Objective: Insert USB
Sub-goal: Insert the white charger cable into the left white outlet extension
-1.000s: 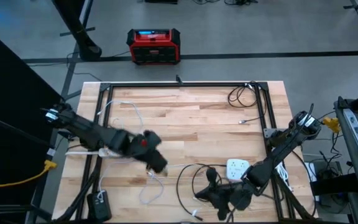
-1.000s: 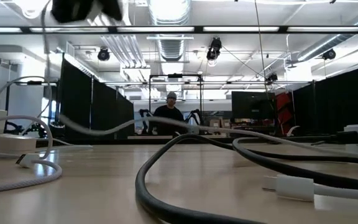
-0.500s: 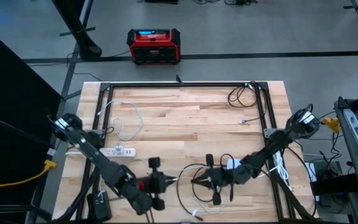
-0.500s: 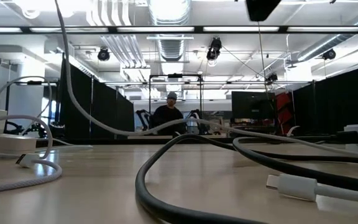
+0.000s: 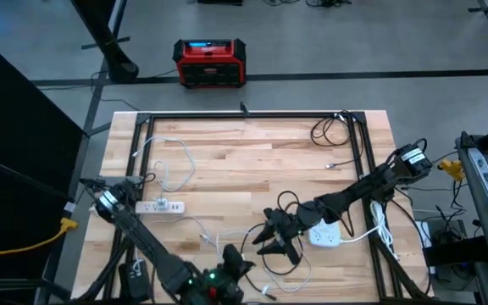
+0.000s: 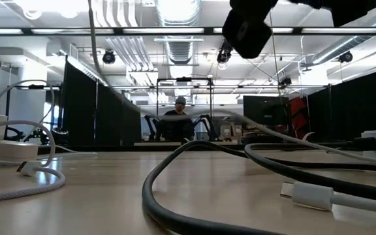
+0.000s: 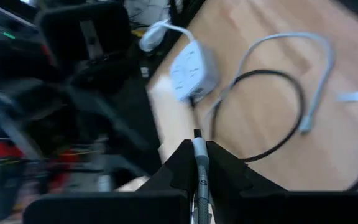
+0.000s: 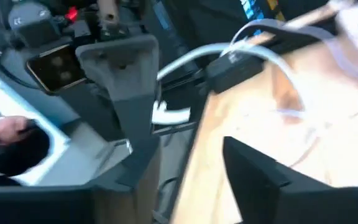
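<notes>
Left gripper (image 5: 230, 271): clenched on the USB plug (image 7: 199, 151), tip poking out between the fingers, high over the table (image 5: 252, 161) by its front edge; right gripper (image 5: 271, 238): released, spread wide and empty, just beside the white charger block (image 5: 322, 233); probably the target socket, though no port visible from here. To do it well: steady the block with the free gripper first, gripping its sides and leaving the port face clear; bring the plug level and square to the port, not tilted; check the plug's flat side against the slot; push straight and slowly; keep the trailing cord out from under the black cable (image 5: 246, 251) loops.
</notes>
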`<state>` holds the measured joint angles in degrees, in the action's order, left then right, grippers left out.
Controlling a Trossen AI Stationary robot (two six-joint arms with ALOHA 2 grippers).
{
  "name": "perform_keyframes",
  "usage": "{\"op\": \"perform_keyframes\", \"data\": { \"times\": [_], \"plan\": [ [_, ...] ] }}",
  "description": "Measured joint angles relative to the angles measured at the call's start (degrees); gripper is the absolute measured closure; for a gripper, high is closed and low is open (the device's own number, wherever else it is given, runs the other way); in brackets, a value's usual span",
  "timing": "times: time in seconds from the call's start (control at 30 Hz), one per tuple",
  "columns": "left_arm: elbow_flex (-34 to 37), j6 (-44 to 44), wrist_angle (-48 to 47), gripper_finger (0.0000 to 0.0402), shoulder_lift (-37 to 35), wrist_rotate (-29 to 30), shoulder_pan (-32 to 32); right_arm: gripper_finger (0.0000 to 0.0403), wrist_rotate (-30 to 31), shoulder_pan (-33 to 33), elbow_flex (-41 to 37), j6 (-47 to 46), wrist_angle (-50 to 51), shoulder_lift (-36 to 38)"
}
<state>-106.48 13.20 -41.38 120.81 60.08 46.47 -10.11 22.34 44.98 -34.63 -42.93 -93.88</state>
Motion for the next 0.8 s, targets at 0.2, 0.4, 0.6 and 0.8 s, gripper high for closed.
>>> {"op": "perform_keyframes", "data": {
  "times": [0.2,0.4,0.6,0.8],
  "plan": [
    [-6.92,1.31,-5.77,0.0389,4.23,4.04,1.54,0.0151,-2.55,0.10,-0.05,-4.04,-3.39,-0.01],
    [-7.86,3.84,-5.37,0.0389,4.88,9.06,2.18,0.0138,-3.78,1.44,-0.02,3.28,-5.52,-0.03],
    [-7.91,3.91,-4.64,0.0389,4.88,9.83,2.13,0.0150,0.84,4.65,2.79,17.99,-5.20,-0.03],
    [-8.13,4.13,-2.47,0.0389,4.88,10.06,2.13,0.0172,2.78,5.86,7.36,22.77,1.59,-0.05]
  ]
}}
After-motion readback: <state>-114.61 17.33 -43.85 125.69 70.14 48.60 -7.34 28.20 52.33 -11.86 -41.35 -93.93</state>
